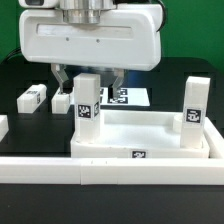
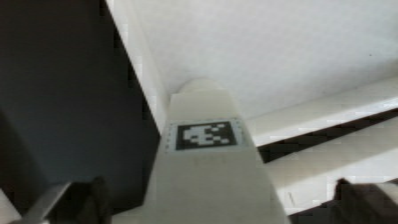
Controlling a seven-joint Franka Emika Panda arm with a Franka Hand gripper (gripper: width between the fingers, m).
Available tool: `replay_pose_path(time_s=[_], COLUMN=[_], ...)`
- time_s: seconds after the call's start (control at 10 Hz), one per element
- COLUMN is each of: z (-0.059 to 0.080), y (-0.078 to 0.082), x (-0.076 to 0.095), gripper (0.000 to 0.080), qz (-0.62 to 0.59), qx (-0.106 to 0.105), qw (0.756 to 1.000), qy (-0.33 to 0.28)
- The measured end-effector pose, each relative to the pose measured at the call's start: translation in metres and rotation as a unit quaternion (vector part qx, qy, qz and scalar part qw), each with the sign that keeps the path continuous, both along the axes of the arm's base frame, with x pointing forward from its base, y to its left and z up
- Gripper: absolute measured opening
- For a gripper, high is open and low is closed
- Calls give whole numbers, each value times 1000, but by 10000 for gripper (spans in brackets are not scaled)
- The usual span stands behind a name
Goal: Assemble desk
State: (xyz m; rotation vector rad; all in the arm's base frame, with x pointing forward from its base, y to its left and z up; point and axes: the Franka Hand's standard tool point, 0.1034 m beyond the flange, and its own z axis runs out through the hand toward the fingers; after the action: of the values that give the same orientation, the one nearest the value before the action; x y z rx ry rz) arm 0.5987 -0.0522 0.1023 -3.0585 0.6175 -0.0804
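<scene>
The pincer (image 1: 87, 85) is spread, its two fingers (image 2: 59, 203) flanking one upright leg (image 1: 86, 112) without touching it. That leg stands in the desk top (image 1: 110, 150) at the corner on the exterior view's left. A second leg (image 1: 193, 110) stands in the right corner, and two loose legs (image 1: 33, 97) (image 1: 62, 101) lie on the black bench (image 1: 20, 142) behind.

White leg (image 1: 88, 88) with black-and-white tag (image 1: 85, 111) between seemingly dark fingers (image 1: 60, 78); white desk top (image 1: 100, 150), black table (image 1: 20, 135) beneath.
</scene>
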Motion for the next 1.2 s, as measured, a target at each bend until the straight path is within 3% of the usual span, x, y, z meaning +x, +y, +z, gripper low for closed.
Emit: replay_pose_path(time_s=[0.3, 0.5, 0.7, 1.2], z=[23, 36, 33, 33], y=[11, 36, 65, 65], x=[-14, -26, -32, -32], gripper=[649, 649, 649, 649], qz=[-69, -149, -183, -176], qx=[16, 30, 33, 33], qw=[998, 988, 982, 984], qy=[-3, 0, 2, 2])
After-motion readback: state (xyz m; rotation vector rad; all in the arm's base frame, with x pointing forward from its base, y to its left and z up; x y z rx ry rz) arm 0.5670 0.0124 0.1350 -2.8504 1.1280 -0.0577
